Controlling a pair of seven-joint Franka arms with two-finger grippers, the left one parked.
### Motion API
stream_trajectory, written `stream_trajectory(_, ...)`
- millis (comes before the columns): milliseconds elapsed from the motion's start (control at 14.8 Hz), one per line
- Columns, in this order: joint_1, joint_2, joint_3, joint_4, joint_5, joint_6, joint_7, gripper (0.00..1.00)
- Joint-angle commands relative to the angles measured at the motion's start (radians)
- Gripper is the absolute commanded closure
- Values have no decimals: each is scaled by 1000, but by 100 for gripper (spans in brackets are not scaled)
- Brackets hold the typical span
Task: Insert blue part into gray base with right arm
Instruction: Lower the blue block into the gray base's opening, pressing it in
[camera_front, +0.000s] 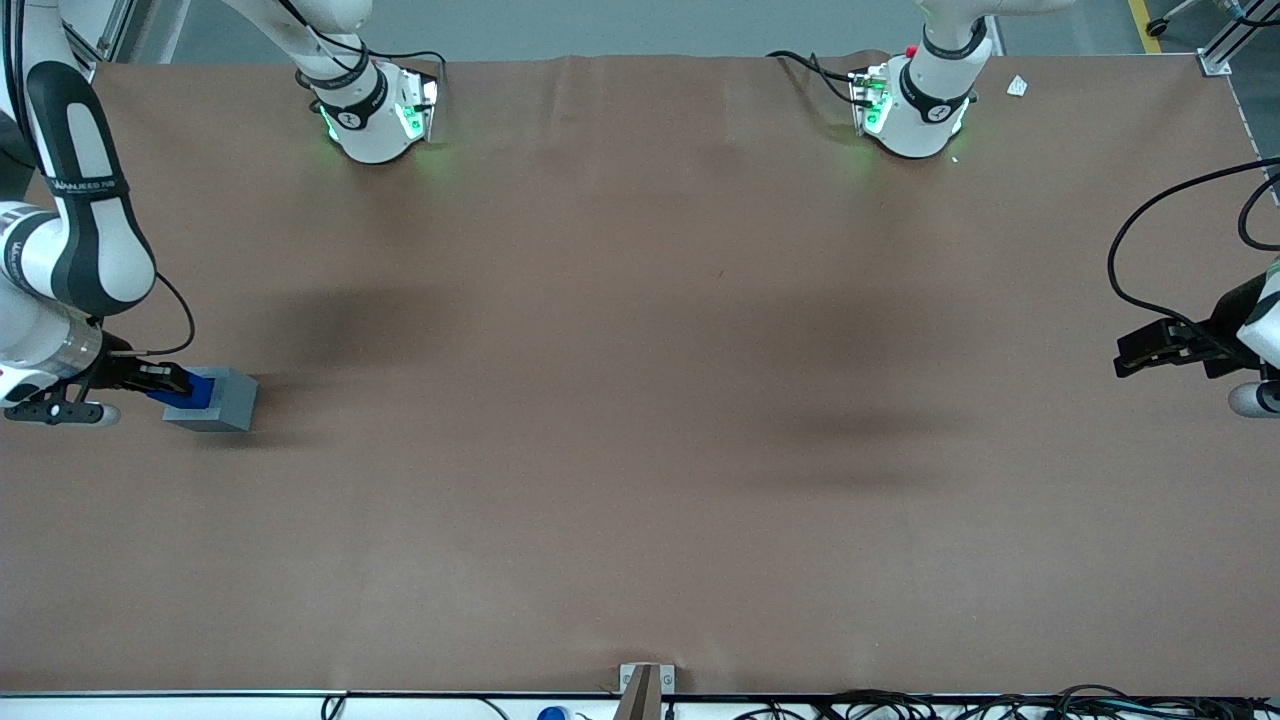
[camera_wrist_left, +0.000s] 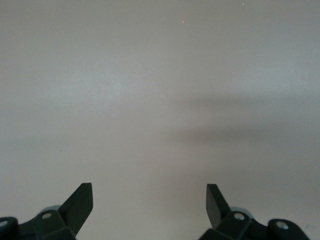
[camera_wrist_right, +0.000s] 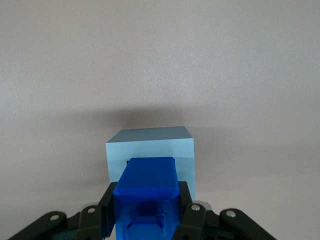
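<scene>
Now we see the right arm (camera_front: 75, 230) reaching down at its own end of the brown table (camera_front: 640, 450), with its black gripper (camera_front: 165, 382) low over the surface. From the wrist camera on that arm we see the gripper (camera_wrist_right: 146, 210) holding the blue part (camera_wrist_right: 147, 197): one black finger (camera_wrist_right: 107, 212) presses against each flank of the block, so the fingers are pinching it between them. We see the blue part's smaller end pointing down and meeting the gray base (camera_wrist_right: 150, 155), which hangs above the table just below the gripper. The tip of the blue part overlaps the face of the gray base that is turned toward the gripper, where a dark recess shows at its edge; we cannot tell how far the tip has gone in. From the front camera we see the same pairing: the blue part (camera_front: 195, 390) lies tilted between the gripper and the gray base (camera_front: 218, 402), touching the gray base on the side toward the working arm. The gray base is held up above the table, and its shadow falls on the brown surface beside it. Two white robot bases (camera_front: 375, 115) with green lights stand along the edge of the table farthest from the front camera.
</scene>
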Motion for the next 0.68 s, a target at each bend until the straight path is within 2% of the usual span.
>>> stream_trajectory(0,-21,-7,18,-26,-6,11,-10,91)
stream_trajectory(609,-21,-8,18,-40,-6,8,-12,91)
